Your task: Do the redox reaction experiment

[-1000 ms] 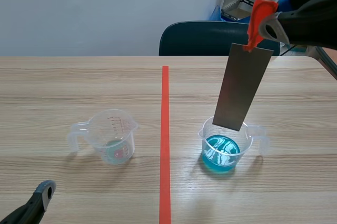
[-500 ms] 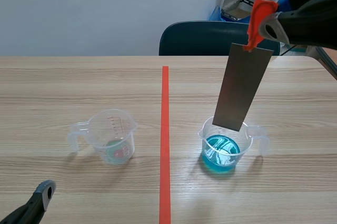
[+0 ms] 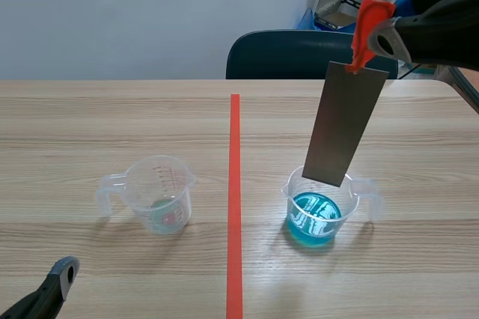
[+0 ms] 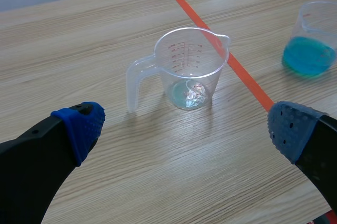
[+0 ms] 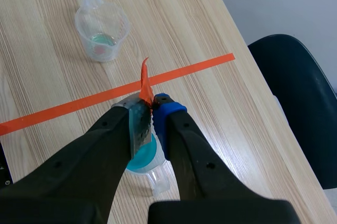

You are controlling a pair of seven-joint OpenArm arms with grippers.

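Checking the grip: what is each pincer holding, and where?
Right pincer: the metal strip, by the orange clip at its top. Left pincer: nothing.

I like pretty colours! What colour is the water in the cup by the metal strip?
Turquoise blue liquid, clearest in the scene view.

The wooden table [image 3: 75, 109] bears 2 jugs: a near-empty jug [image 3: 161, 192] and a blue-liquid jug [image 3: 320, 210].

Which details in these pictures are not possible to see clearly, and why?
Lower edge of the grey metal plate hanging from the orange clip: the right gripper hides it in the right wrist view, so contact with the clear plastic cup of blue liquid is unsure.
Red scale on the other clear plastic cup: too small to read in every view.
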